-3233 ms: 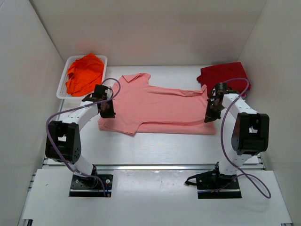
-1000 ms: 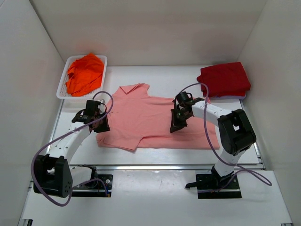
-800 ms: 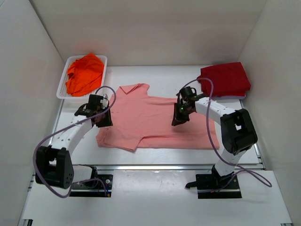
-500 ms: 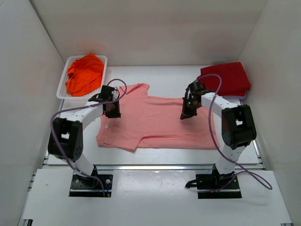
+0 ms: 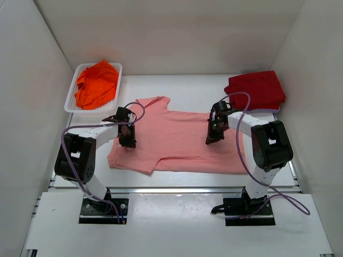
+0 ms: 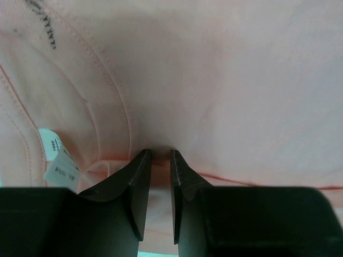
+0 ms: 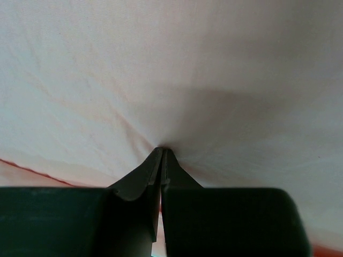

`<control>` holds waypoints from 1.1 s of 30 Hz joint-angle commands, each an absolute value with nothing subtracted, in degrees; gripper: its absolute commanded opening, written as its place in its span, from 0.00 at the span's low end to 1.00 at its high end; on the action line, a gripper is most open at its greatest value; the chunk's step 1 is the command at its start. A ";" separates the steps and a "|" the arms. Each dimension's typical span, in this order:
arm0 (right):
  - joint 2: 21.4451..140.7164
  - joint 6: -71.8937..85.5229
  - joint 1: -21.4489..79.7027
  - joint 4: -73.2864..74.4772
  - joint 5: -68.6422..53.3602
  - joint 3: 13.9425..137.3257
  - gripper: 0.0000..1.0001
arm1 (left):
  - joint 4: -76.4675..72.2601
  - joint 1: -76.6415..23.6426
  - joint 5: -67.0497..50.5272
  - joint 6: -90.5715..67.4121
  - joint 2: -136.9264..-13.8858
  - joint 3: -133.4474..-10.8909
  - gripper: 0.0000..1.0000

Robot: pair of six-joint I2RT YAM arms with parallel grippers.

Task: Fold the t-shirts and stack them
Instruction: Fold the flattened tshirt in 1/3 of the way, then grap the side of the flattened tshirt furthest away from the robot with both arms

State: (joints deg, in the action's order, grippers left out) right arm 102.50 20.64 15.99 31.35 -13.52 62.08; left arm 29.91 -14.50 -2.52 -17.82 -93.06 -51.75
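Observation:
A salmon-pink t-shirt (image 5: 171, 136) lies spread across the middle of the table, collar toward the left. My left gripper (image 5: 127, 140) sits low on its left part near the collar. In the left wrist view, that gripper (image 6: 161, 152) is slightly open at the pink cloth (image 6: 241, 80). My right gripper (image 5: 211, 138) is on the shirt's right half. In the right wrist view, it (image 7: 162, 150) pinches the cloth (image 7: 161, 64), with wrinkles fanning from the tips. A dark red t-shirt (image 5: 256, 90) lies folded at the back right. A bright orange t-shirt (image 5: 96, 83) lies crumpled.
The orange shirt fills a white slotted basket (image 5: 71, 99) at the back left. White walls close in the table on three sides. A white label (image 6: 59, 167) shows inside the pink shirt beside my left fingers. The arm bases stand at the near edge.
Both grippers have shifted slightly toward the near edge over the pink shirt, the right one also to the left. The left one moved slightly toward the near edge, and the shirt's left part shifted with it.

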 commanded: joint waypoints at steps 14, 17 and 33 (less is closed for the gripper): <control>98.62 19.95 15.21 38.32 -10.46 57.74 0.01 | 35.07 -15.65 -5.45 -16.08 -84.11 -54.12 0.32; 95.81 19.16 14.76 38.76 -10.20 60.98 0.04 | 34.20 -13.89 -5.45 -15.47 -85.95 -62.19 0.34; 93.95 17.31 10.02 37.88 -13.09 75.58 0.15 | 29.53 -11.25 3.60 -8.44 -121.88 -102.11 0.40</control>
State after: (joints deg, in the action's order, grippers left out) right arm 94.98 17.80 10.63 38.44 -11.92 73.47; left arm 27.66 -12.14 0.19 -10.41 -120.44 -96.05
